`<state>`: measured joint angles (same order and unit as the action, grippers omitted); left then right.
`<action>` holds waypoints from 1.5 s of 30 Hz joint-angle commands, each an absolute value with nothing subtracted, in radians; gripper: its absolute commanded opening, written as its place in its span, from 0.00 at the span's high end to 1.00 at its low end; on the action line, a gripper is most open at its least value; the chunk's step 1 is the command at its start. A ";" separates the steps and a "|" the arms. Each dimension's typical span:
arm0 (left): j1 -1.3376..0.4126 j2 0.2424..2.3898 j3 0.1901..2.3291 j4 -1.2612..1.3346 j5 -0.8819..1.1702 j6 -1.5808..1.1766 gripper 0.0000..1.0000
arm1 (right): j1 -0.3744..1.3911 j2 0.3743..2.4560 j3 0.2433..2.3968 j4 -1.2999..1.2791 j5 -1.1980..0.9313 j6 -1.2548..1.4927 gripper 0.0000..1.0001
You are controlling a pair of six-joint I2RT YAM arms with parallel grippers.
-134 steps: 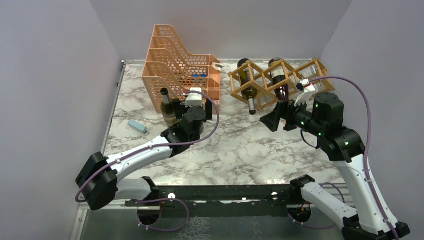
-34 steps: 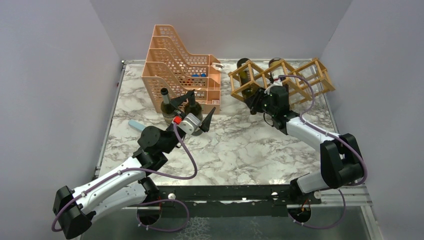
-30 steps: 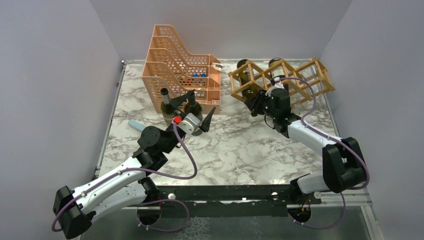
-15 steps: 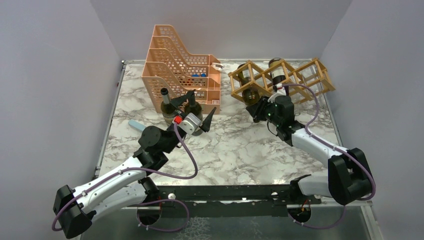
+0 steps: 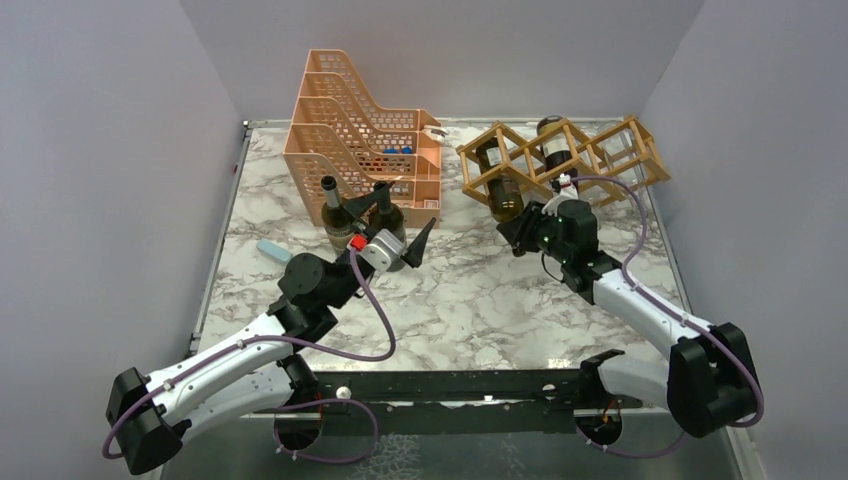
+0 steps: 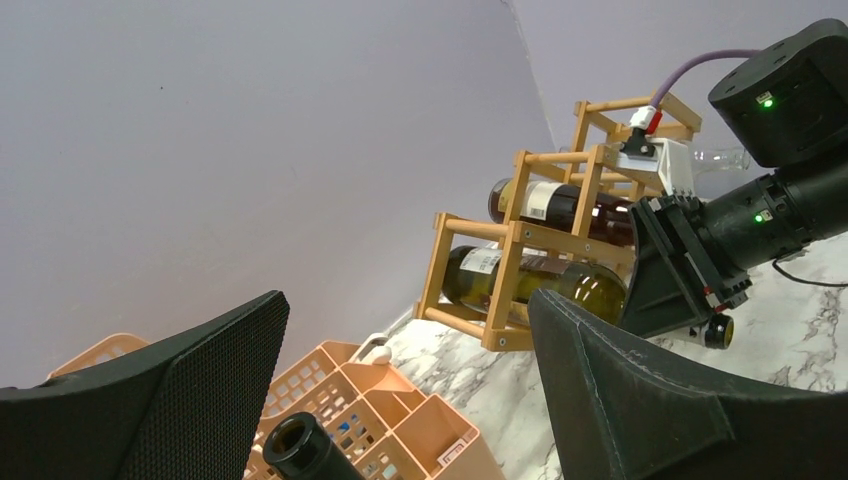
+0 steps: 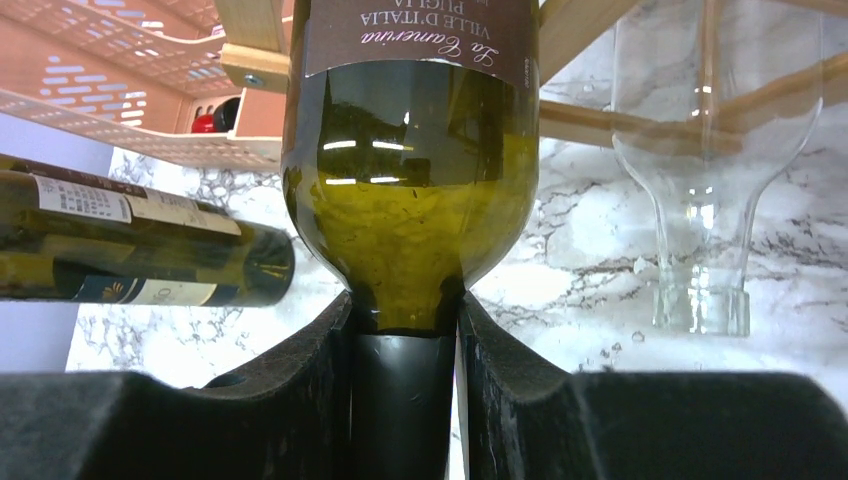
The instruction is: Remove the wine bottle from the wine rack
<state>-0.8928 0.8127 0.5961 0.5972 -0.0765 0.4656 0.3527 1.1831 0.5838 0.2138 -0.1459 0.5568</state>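
Observation:
The wine rack (image 5: 600,150) is a tan wooden lattice at the back right of the marble table. A green wine bottle (image 5: 503,190) lies in its left cell, with the shoulder sticking out toward me. My right gripper (image 5: 522,228) is shut on that bottle's dark neck. The right wrist view shows the wine bottle (image 7: 410,200) with both fingers of the right gripper (image 7: 405,340) pressed on the neck. In the left wrist view the wine bottle (image 6: 560,285) passes through the wine rack (image 6: 510,260). My left gripper (image 5: 392,222) hangs open, holding nothing.
A second dark bottle (image 5: 552,145) lies in the rack's middle cell and a clear glass bottle (image 7: 700,200) in the right one. Two upright bottles (image 5: 335,215) stand under my left gripper, in front of the orange organizer (image 5: 360,140). A small blue block (image 5: 274,252) lies at left.
My right gripper has drawn back toward the near side with the bottle's neck in it, and the bottle has slid partway out of its cell. The left arm has moved up.

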 commanded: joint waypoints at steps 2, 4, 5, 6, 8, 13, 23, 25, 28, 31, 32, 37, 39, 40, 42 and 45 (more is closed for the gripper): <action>-0.904 0.812 0.584 0.627 -0.090 0.470 0.04 | 0.357 1.114 0.606 0.119 -0.182 0.583 0.81; -0.906 0.812 0.584 0.627 -0.092 0.473 0.04 | 0.357 1.103 0.610 0.089 -0.192 0.608 0.81; -0.907 0.811 0.584 0.627 -0.093 0.472 0.04 | 0.357 1.095 0.608 0.076 -0.195 0.618 0.81; -0.908 0.809 0.583 0.627 -0.093 0.474 0.04 | 0.357 1.088 0.610 0.059 -0.197 0.626 0.81; -0.911 0.809 0.583 0.627 -0.095 0.476 0.04 | 0.357 1.066 0.609 0.024 -0.204 0.634 0.81; -0.918 0.811 0.581 0.627 -0.098 0.480 0.04 | 0.356 0.967 0.620 -0.123 -0.182 0.623 0.81; -0.955 0.801 0.584 0.625 -0.075 0.475 0.04 | 0.356 0.748 0.669 -0.442 -0.145 0.606 0.83; -0.968 0.802 0.582 0.625 -0.061 0.478 0.04 | 0.357 0.710 0.687 -0.489 -0.153 0.586 0.83; -1.000 0.804 0.586 0.615 -0.022 0.486 0.09 | 0.356 0.676 0.734 -0.562 -0.174 0.543 0.83; -1.030 0.811 0.592 0.598 0.031 0.484 0.09 | 0.357 0.648 0.780 -0.639 -0.193 0.512 0.83; -1.039 0.819 0.595 0.593 0.047 0.479 0.10 | 0.357 0.635 0.789 -0.644 -0.217 0.499 0.83; -1.075 0.899 0.623 0.525 0.193 0.482 0.08 | 0.357 0.666 0.878 -0.770 -0.303 0.470 0.83; -1.096 0.941 0.635 0.493 0.236 0.494 0.06 | 0.357 0.706 0.934 -0.861 -0.344 0.449 0.83; -1.109 0.964 0.642 0.473 0.253 0.509 0.05 | 0.357 0.722 0.952 -0.894 -0.371 0.436 0.83; -1.146 1.010 0.661 0.417 0.262 0.552 0.05 | 0.357 0.738 0.981 -0.943 -0.425 0.418 0.83; -1.218 1.088 0.703 0.316 0.206 0.650 0.05 | 0.357 0.743 1.015 -1.012 -0.469 0.398 0.83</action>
<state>-1.1427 1.0164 0.6289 0.4549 0.1806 0.5278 0.3542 0.7528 0.9344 -0.9401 -0.3317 0.4610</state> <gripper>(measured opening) 0.947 0.369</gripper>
